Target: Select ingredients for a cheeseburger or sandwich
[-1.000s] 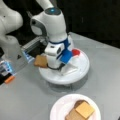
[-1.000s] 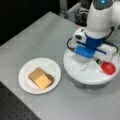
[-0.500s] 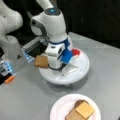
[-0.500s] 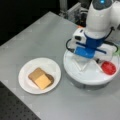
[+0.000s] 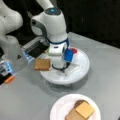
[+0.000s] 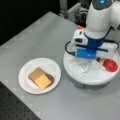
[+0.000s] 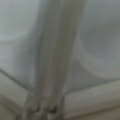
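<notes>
Pointing straight down, the claw (image 6: pixel 83 65) hangs over the white tray (image 6: pixel 82 75).

Grey counter (image 6: pixel 37 37) set against a dark, unlit backdrop

In both front views a smooth, matte grey counter is seen, evenly lit from above, with soft shadows cast upon it. Behind it the room is swallowed by near-black darkness (image 5: pixel 95 17), and no wall or window can be made out. At a front view's bottom left, a dark perforated surface (image 6: pixel 15 110) is seen just beyond the counter's edge. A grey metal block (image 5: pixel 15 53) is seen at a front view's left.
</notes>
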